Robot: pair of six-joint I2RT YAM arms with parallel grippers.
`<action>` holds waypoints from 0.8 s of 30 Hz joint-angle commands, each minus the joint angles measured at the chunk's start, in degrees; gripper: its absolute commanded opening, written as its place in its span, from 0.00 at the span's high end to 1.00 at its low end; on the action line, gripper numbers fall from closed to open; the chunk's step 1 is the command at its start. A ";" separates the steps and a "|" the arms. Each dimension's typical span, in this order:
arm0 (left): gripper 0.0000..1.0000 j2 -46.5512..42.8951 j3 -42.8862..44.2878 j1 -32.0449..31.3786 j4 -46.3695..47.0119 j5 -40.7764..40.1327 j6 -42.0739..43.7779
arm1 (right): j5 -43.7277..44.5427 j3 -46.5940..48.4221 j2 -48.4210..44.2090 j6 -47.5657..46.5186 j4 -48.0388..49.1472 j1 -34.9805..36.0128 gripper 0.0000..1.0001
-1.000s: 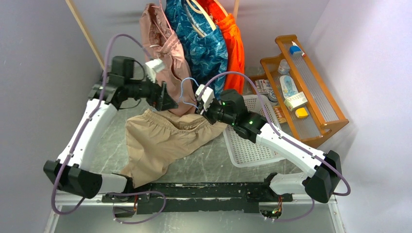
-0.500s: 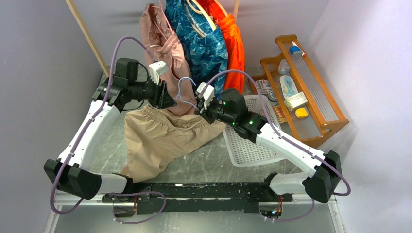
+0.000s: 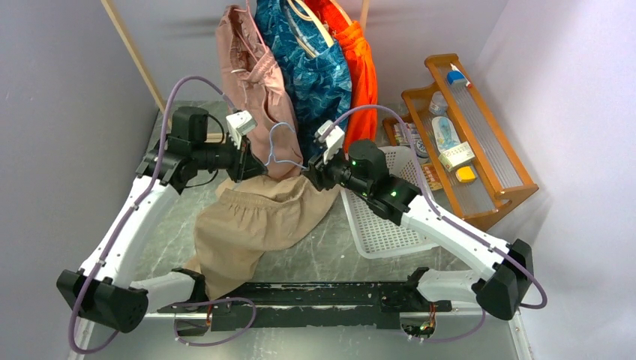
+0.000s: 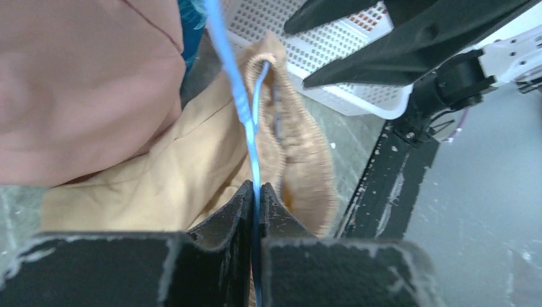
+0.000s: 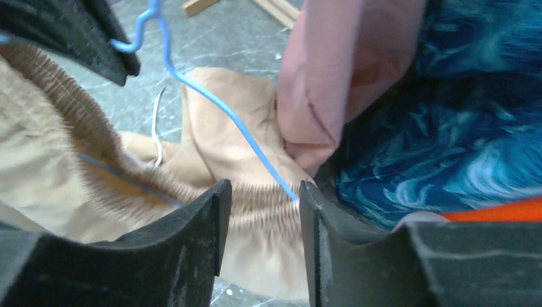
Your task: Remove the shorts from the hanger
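Left gripper (image 4: 255,190) is clamping the blue wire hanger (image 4: 231,83) at centre frame. Right gripper (image 5: 262,190) is sitting with jaws parted by the tan shorts (image 3: 255,225) waistband.

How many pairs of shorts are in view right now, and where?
4. The tan shorts lie on the table at centre; the pink shorts, blue patterned shorts and orange shorts hang at the back, left to right. More may be hidden behind them.

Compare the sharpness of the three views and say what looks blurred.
Top view: even light, sharp throughout, soft shadows on the table. Left wrist view: the left pincer and pink shorts are blurred, the basket crisper. Right wrist view: the right pincer is soft, blue shorts smeared.
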 commanded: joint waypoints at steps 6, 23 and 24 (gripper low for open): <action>0.93 -11.19 -7.59 0.05 14.48 -3.52 6.23 | 18.03 5.80 -3.22 18.95 -7.59 -0.17 0.28; 0.93 -12.47 -5.74 0.07 10.36 -3.72 10.27 | 16.42 12.23 6.39 38.05 -19.08 -0.15 0.42; 0.93 -12.69 -5.79 0.05 10.25 -3.71 10.51 | 17.05 12.23 6.42 37.90 -19.10 -0.20 0.43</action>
